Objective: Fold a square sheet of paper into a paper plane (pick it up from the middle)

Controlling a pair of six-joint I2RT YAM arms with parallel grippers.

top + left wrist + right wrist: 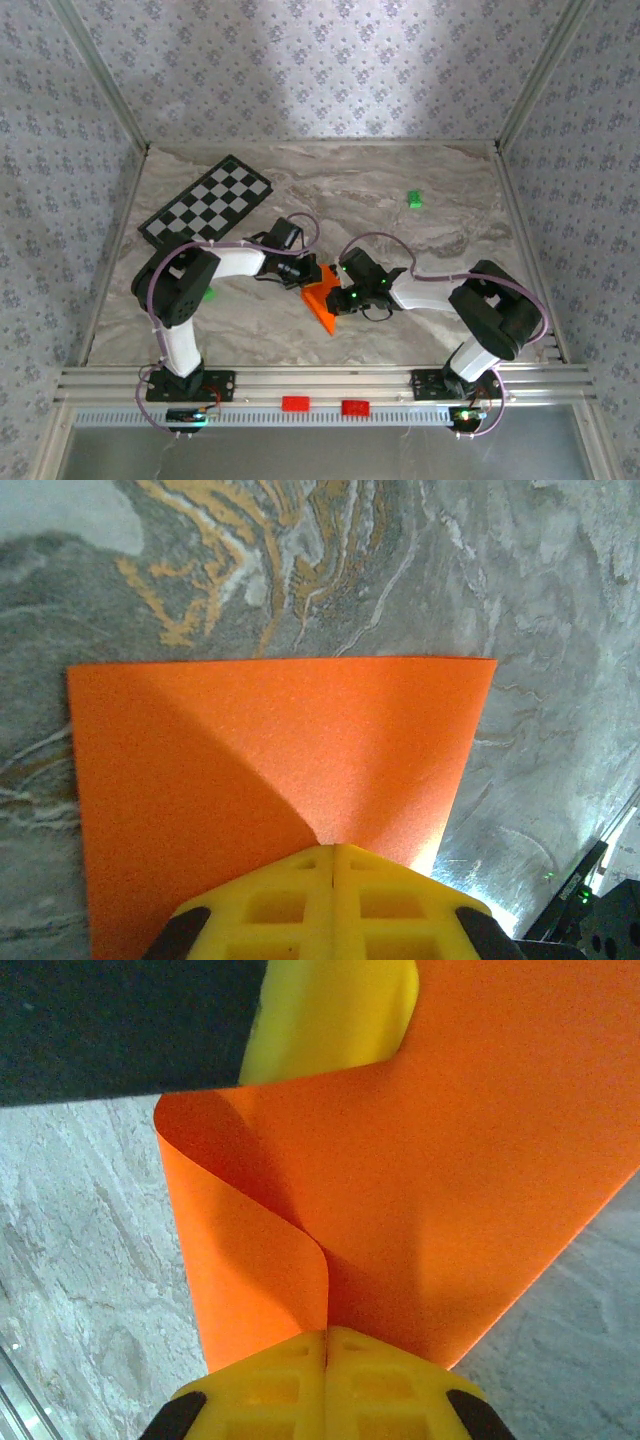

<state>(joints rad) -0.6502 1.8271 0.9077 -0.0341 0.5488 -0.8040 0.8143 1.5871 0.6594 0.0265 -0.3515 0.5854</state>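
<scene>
Over the table (440,180), nearer its near edge than its far one, the square sheet of paper (270,750) curls between my arms. I judge it light, limp and easily creased, so edge grips suit it. My left pincer (333,848) and right pincer (327,1332) are both clenched on it.

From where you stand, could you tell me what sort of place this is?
Probably a robot lab test cell: a marble-look table boxed in by patterned walls on an aluminium frame, a left arm and a right arm bolted at its edge, both gripping the paper, and a checkered board.
</scene>
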